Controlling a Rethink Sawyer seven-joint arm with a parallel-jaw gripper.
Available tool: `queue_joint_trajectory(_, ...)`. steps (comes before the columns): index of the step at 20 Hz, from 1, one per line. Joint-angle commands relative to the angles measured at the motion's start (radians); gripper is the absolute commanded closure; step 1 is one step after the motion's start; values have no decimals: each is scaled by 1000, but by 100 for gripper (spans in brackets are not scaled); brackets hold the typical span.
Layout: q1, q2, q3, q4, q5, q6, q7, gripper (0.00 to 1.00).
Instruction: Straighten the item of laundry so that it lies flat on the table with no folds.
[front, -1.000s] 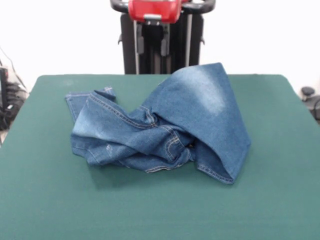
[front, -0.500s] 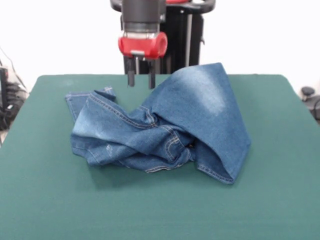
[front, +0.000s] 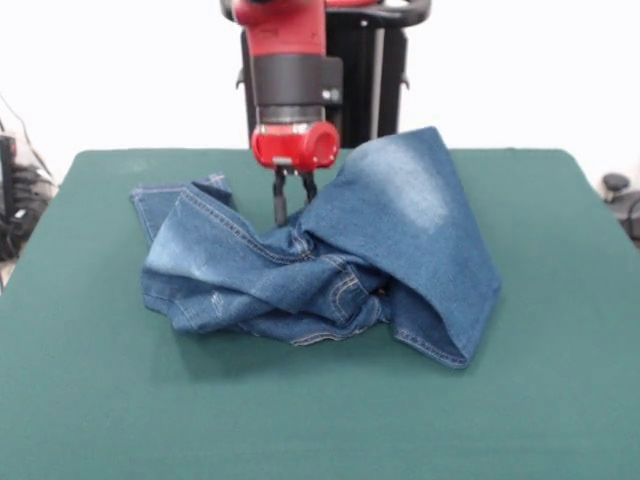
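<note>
Nearest the camera the table lay bare, a broad green stretch in front of the heap. Beyond it the jeans sat bunched around the table's middle, their long run going left to right: a flattish hemmed leg reached out toward the far left, a knot of seams and stitched edges crowded the centre, and on the right a big faded panel stood up in a tented fold that leaned back toward the far side. Just behind that central knot, where the left-hand fabric met the foot of the raised panel, the gripper hung at a tilt with its tips in the crease, the fingers wide open; whether they had pinched any denim could not be told from this view. The grasp looked to turn on that crease, with the tall fold just to the right of the fingers as the one thing crowding them. Farther back the table ran clear to its far edge.
</note>
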Motion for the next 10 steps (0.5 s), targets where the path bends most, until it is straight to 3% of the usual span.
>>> queue_joint_trajectory(1, -5, 124, 206, 28, 232, -48, -380, 0)
queue_joint_trajectory(4, -3, 142, 211, 34, 282, -80, -391, 0)
queue_joint_trajectory(10, -21, 161, 260, 18, 280, -123, -376, 0)
